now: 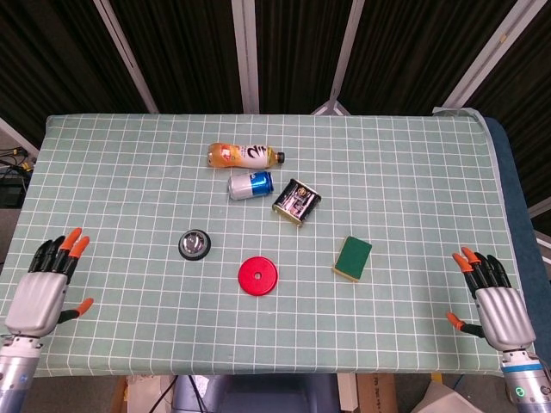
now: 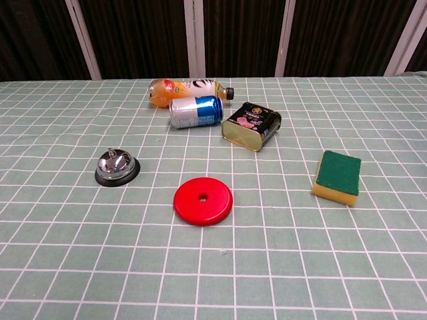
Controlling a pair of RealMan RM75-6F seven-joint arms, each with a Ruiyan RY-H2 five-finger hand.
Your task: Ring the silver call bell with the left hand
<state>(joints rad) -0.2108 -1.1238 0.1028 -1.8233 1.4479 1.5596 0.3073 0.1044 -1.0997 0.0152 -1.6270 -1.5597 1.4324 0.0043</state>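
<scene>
A green cloth with white squares is covering the table [image 1: 413, 155], and dark curtains with pale posts are hanging behind it. The left hand [image 1: 43, 288] is hanging at the front left corner, its fingers spread apart and holding nothing. The silver call bell [image 2: 117, 167] is sitting alone on its black base, left of the middle and nearer the front edge, well apart from that hand. It is shining, with a small knob on top. Just right of it a flat red ring [image 2: 203, 201] is lying. Behind, an orange drink bottle [image 2: 187, 89], a blue can [image 2: 196, 111] and a dark tin [image 2: 251, 125] are lying close together. A green sponge [image 2: 337, 176] is lying further right. The right hand [image 1: 493, 301] is hanging at the front right corner, fingers spread and holding nothing.
</scene>
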